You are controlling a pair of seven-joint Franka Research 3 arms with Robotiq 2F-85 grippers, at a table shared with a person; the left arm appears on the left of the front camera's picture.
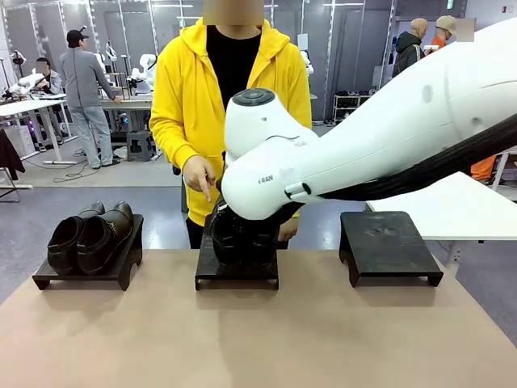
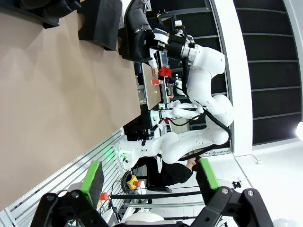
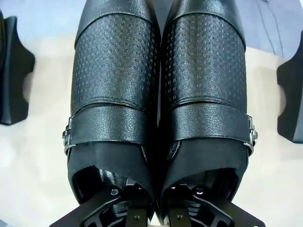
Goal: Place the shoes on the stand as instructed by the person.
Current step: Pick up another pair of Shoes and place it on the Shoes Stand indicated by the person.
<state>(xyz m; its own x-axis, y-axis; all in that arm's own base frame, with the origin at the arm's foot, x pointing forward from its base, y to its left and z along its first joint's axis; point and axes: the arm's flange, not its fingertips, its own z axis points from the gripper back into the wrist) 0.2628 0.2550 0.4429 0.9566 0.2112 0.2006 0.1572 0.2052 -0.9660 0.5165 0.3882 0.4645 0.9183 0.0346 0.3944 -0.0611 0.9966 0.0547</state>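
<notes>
Two black buckle shoes pinched together at heels by right gripper, over middle stand. Brown pair on stand at 9 o'clock. Left gripper jaws wide, empty.

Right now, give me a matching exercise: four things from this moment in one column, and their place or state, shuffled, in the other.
Things:
1. brown shoes
2. black shoes
3. right-hand stand
4. left gripper

States:
A. open, well back from the stands
B. bare on top
C. pinched together at the heels by the right gripper, at the middle stand
D. resting on the left-hand stand

Pairs: 1-D, 2-C, 3-B, 4-A
</notes>
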